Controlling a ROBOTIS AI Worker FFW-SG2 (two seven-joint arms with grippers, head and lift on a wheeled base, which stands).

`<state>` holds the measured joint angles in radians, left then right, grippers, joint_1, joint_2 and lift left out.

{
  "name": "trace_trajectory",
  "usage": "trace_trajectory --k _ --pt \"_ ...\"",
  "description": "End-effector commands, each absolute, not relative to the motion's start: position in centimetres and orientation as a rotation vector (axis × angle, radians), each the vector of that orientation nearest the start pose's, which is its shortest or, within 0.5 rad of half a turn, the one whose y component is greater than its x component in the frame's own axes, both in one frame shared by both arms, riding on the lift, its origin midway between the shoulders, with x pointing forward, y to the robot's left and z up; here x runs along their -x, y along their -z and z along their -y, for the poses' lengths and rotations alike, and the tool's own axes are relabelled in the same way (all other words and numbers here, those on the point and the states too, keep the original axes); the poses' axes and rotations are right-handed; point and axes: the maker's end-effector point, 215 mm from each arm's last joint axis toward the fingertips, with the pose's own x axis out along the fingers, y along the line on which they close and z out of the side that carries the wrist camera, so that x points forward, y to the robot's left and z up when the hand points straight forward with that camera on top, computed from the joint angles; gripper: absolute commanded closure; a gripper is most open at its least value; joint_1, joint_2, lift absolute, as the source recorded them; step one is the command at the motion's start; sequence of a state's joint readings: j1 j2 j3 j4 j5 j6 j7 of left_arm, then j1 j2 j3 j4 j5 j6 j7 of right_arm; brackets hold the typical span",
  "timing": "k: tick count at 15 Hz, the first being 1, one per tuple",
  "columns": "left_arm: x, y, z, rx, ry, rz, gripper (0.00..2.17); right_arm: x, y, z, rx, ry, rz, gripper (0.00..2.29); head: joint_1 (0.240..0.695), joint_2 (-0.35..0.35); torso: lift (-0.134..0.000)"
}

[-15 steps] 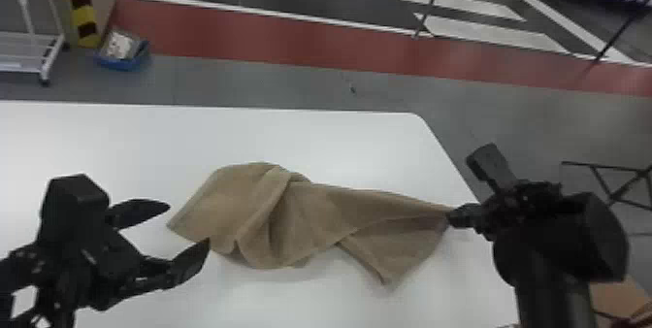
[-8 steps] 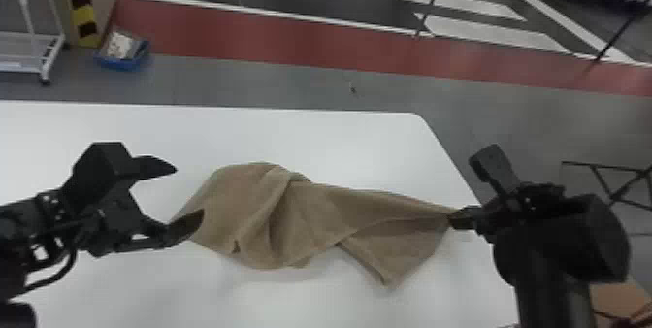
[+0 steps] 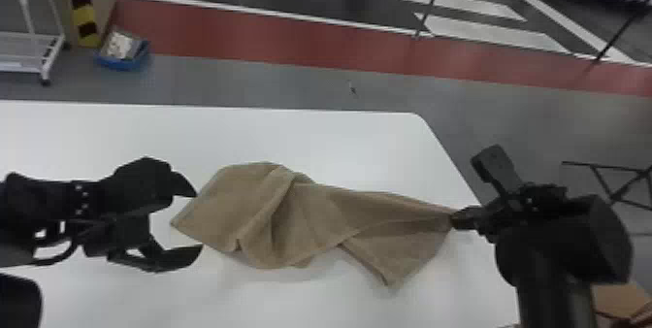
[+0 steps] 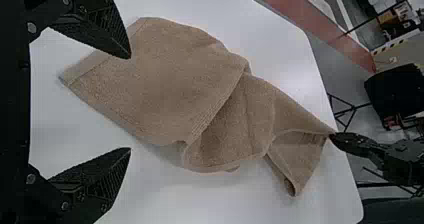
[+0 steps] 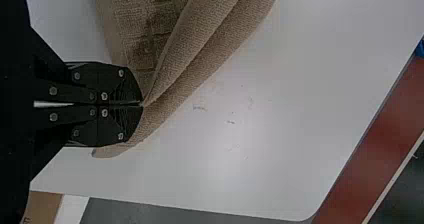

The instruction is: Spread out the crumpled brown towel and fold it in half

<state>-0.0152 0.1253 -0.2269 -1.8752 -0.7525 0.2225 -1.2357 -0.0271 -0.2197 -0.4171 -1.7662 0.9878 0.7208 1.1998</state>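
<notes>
Floor: grey beyond the brown towel, with a red band and white stripes farther off.
White cart: well apart from the towel, past its far left side, with a blue bin on the floor just beside it.
Desk: white, underneath the towel, one rounded corner beyond the towel's far right side.
Brown towel: crumpled on the desk, broad toward the robot's left, narrowing toward the right; folds ran through its middle, and near the narrow end a loose corner pointed back toward the robot.
Left gripper: at the towel's left end, jaws wide apart with nothing between them; from the left wrist one tip overlapped the cloth in the view, though whether it touched could not be told.
Right gripper: at the towel's narrow right end, near the desk's right edge, jaws clamped on the cloth.
Pinched end: seen from the right wrist, cloth edges ran together into the jaw tips, a rolled fold beside a face with a squared weave.
Cardboard: to the right of the towel and nearer the robot, past the desk's edge.
</notes>
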Motion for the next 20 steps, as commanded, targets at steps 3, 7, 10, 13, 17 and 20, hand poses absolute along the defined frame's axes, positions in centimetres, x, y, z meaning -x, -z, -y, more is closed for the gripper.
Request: trace_trajectory --k 3,7,10,13,17,20 --pt "-47.2 41.0 -2.7 -1.015 1.160 -0.321 0.27 -44.1 42.5 49.8 0.470 -0.156 -0.974 1.65 0.695 -0.350 -0.125" --pt "-48.1 42.5 -2.5 -1.083 1.231 -0.357 0.28 -43.6 42.2 49.7 0.468 -0.148 -0.973 1.65 0.695 -0.350 -0.125" --pt "-49.0 43.1 -2.8 -1.151 1.259 -0.365 0.35 -42.9 42.5 49.6 0.457 -0.142 -0.980 1.65 0.695 -0.350 -0.125" --pt "-49.2 44.0 -3.9 -1.208 1.269 -0.404 0.38 -43.0 42.1 49.1 0.448 -0.139 -0.964 1.65 0.695 -0.350 -0.125" --pt "-49.8 44.6 -5.7 -1.249 1.275 -0.449 0.45 -42.7 42.6 48.6 0.421 -0.133 -0.975 1.65 0.695 -0.350 -0.125" --pt "-49.9 45.1 -5.9 -1.264 1.278 -0.462 0.57 -42.8 42.4 48.6 0.424 -0.132 -0.974 1.65 0.695 -0.350 -0.125"
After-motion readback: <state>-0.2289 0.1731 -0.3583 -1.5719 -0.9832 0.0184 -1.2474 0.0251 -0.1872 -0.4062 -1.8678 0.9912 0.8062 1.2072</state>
